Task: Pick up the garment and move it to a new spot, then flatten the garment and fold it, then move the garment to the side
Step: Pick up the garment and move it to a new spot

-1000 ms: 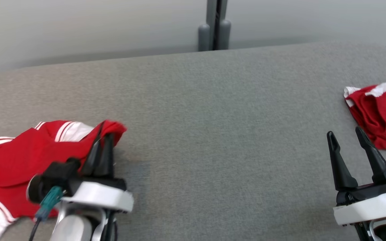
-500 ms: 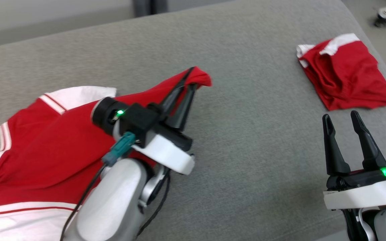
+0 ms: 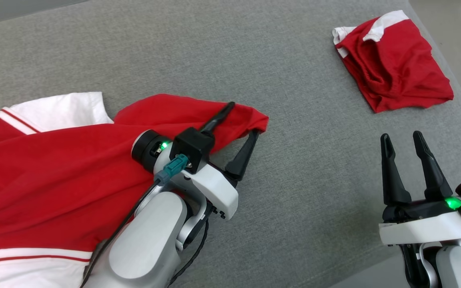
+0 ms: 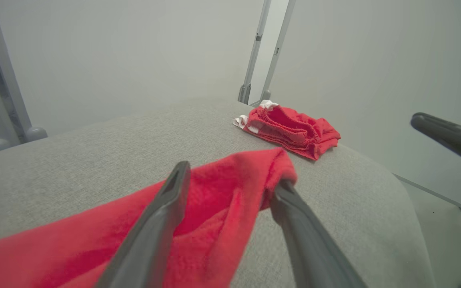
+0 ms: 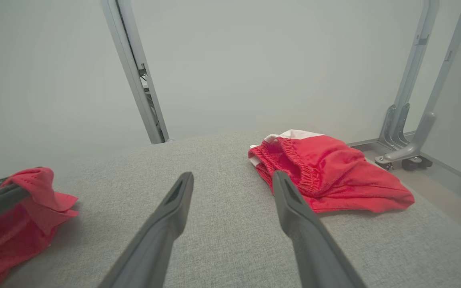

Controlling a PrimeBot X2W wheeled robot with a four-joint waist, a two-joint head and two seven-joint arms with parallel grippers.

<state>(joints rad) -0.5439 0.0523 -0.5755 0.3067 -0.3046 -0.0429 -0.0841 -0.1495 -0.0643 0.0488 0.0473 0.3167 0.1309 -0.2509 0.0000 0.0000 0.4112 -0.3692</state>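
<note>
The garment (image 3: 54, 172) lay spread over the left of the grey surface (image 3: 294, 60), red with white trim; its long axis ran from the near left edge across to a narrow red tip that pointed right and slightly away, toward the shorts (image 3: 394, 76); the left gripper (image 3: 243, 118) stood at that tip, fingers wide apart, one lying on the cloth, the other touching the tip's edge, the cloth slack between them; the right gripper (image 3: 401, 136) hung wide over bare surface, near the crumpled red shorts at the far right, well apart from the garment.
</note>
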